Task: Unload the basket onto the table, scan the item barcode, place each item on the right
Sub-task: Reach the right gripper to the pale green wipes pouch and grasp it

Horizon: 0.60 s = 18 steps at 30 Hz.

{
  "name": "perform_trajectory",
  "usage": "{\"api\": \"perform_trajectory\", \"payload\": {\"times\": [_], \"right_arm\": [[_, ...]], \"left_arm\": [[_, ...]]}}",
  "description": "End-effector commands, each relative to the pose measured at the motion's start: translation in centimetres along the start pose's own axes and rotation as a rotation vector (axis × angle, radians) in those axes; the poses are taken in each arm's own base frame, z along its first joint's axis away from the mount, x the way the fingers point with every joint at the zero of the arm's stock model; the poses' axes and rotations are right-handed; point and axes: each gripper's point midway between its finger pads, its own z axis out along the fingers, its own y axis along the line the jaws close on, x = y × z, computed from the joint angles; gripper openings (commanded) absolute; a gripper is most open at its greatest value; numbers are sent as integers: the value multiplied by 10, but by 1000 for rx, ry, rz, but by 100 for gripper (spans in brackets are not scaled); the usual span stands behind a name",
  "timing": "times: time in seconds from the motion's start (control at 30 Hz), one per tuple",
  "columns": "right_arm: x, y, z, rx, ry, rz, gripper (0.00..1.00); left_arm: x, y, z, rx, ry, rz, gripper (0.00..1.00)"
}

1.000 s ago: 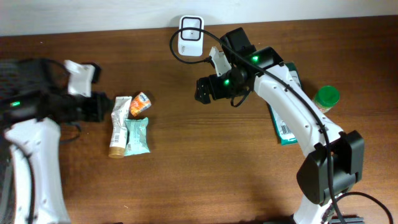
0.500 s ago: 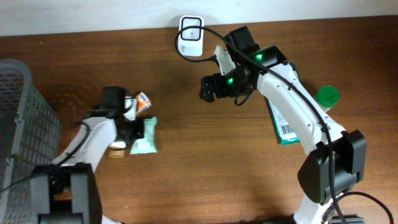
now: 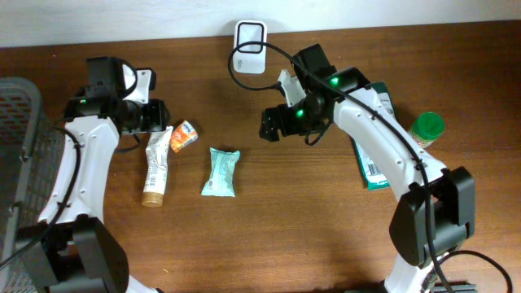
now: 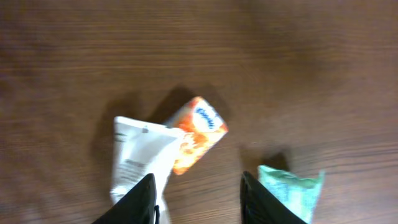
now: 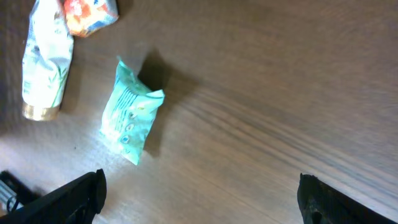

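A teal snack packet [image 3: 221, 172] lies flat and free on the wooden table; it also shows in the right wrist view [image 5: 132, 115] and at the edge of the left wrist view [image 4: 292, 190]. To its left lie a white tube [image 3: 156, 167] and a small orange packet [image 3: 184, 135]. My left gripper [image 3: 152, 116] hovers over the tube's top end, open, with nothing held between its fingers [image 4: 140, 202]. The right gripper [image 3: 273, 124] hangs wide open above the table, up and right of the teal packet, holding nothing. A white scanner [image 3: 249, 46] stands at the back edge.
A grey wire basket [image 3: 20, 146] stands at the far left. By the right arm lie a flat teal box [image 3: 376, 159] with a barcode label and a green-lidded jar [image 3: 426, 128]. The right arm's black cable loops beside it.
The teal packet has shifted right and now lies loose. My left gripper has opened, let it go and drawn back up and left. The right arm has barely moved.
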Motion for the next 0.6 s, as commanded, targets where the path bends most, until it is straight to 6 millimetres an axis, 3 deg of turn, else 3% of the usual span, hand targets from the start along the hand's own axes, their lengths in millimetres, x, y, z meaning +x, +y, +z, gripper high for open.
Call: {"api": "perform_trajectory", "payload": {"times": [0.0,0.07,0.23,0.3,0.4,0.47,0.57], "right_arm": [[17,21,25,-39,44,7,94],[20,32,45,-57,26,58,92],[38,63,92,-55,-2,178,92],[23,63,111,-42,-65,108,88],[-3,72,118,-87,-167,-154,84],[-16,61,126,-24,-225,-186,81],[-8,58,141,-34,-187,-182,77]], "left_arm": [[-3,22,-8,-27,-18,27,96],[-1,41,-11,-94,-12,8,99],[-1,42,-11,-97,-12,7,99],[-1,42,-11,-97,-12,6,99],[-1,42,-11,-97,-12,7,99],[-1,42,-11,-97,-12,7,99],[-1,42,-11,-97,-12,6,99]]}}
